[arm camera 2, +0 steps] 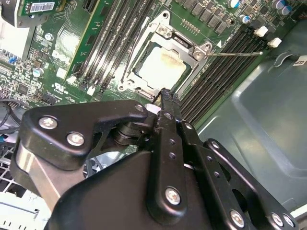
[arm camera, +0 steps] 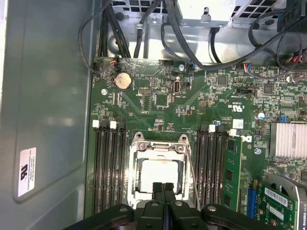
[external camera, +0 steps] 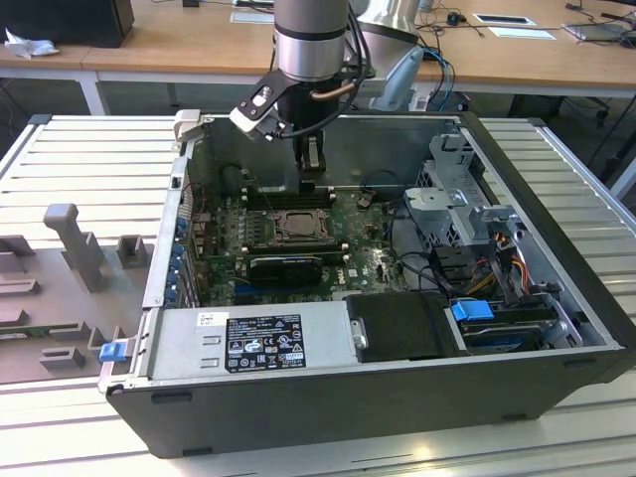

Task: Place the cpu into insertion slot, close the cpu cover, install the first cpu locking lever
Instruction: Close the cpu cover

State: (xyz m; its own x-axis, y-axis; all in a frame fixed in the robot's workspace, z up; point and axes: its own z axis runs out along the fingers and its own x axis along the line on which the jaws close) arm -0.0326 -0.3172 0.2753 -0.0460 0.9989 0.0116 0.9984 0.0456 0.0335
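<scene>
Near the motherboard's [arm camera: 158, 103] middle, the gripper [arm camera: 163, 188] is hovering pinched shut, empty, over the cpu cover [arm camera: 158, 143], which is lying flat, pinning the cpu [arm camera: 156, 171].

The cpu [arm camera: 158, 173] lies in the insertion slot [arm camera: 158, 143], between memory slots [arm camera: 108, 165].

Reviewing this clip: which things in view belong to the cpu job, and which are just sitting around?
Job in hand:
cpu
cpu cover, lying framed around the cpu
locking lever, beside the cover
end effector, shut, over the cpu's edge

Just lying about:
memory slots
coin battery
heatsink
cables
power supply
</scene>
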